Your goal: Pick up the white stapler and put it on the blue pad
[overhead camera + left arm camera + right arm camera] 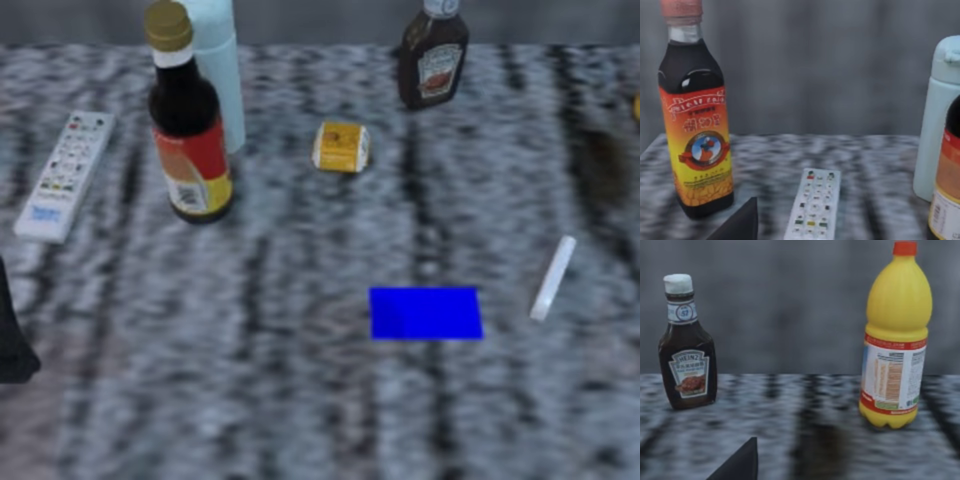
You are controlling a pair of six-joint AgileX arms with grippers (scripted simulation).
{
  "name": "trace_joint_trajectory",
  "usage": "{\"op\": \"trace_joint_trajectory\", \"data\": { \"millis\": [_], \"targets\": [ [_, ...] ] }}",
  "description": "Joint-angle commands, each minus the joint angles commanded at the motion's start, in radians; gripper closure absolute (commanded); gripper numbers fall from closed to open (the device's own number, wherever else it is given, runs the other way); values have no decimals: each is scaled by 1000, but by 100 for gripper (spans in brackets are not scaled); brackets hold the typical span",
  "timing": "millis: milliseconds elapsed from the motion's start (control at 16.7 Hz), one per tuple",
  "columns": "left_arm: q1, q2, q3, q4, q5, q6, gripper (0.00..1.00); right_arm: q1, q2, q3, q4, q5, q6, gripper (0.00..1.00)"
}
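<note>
The white stapler (553,278) is a slim white bar lying slantwise on the table at the right. Just to its left lies the flat blue pad (425,313), with a small gap of table between them and nothing on it. My left arm (12,340) shows only as a dark shape at the table's left edge, far from both. My right arm is outside the top view, and only a dark tip of its gripper (740,465) shows in the right wrist view. Neither wrist view shows the stapler or the pad.
A white remote (64,175) with coloured buttons lies at the far left. A dark sauce bottle (190,130) and a pale bottle (220,70) stand beside it. A small yellow box (341,147) and a brown sauce bottle (432,55) stand behind the pad. A yellow bottle (895,340) stands far right.
</note>
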Motion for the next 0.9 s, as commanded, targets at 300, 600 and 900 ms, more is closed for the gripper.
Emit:
{"op": "trace_joint_trajectory", "data": {
  "millis": [300, 600, 900],
  "targets": [
    [0, 0, 0, 0, 0, 0, 0, 13, 62, 62, -47, -3, 31, 0],
    [0, 0, 0, 0, 0, 0, 0, 59, 379, 353, -255, -3, 162, 0],
    [0, 0, 0, 0, 0, 0, 0, 121, 921, 752, -556, -1, 343, 0]
  ]
}}
